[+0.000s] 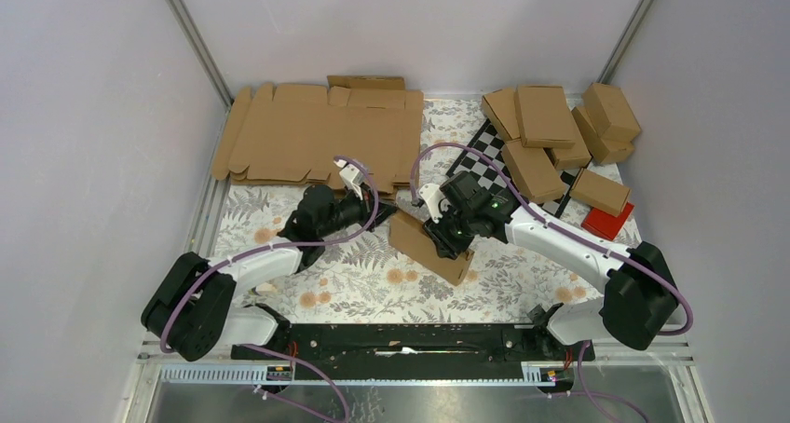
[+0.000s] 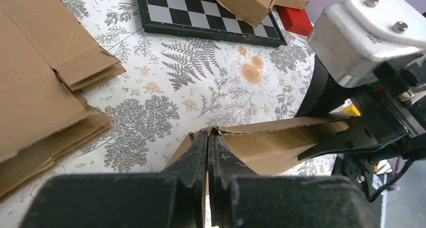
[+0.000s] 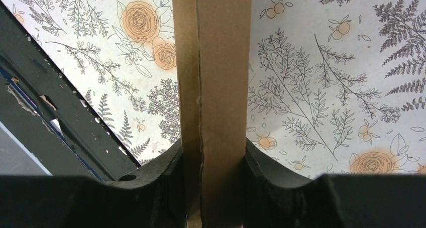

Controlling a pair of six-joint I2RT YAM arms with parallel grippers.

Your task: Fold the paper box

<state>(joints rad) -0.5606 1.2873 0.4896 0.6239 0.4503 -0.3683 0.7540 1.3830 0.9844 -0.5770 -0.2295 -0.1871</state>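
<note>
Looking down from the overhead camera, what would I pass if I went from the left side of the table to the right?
stack of flat cardboard blanks → left gripper → paper box → chequered board → red block

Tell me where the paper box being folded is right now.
In the top view the paper box sits mid-table on the floral cloth, clamped by the right gripper, with the left gripper shut at its left end.
</note>
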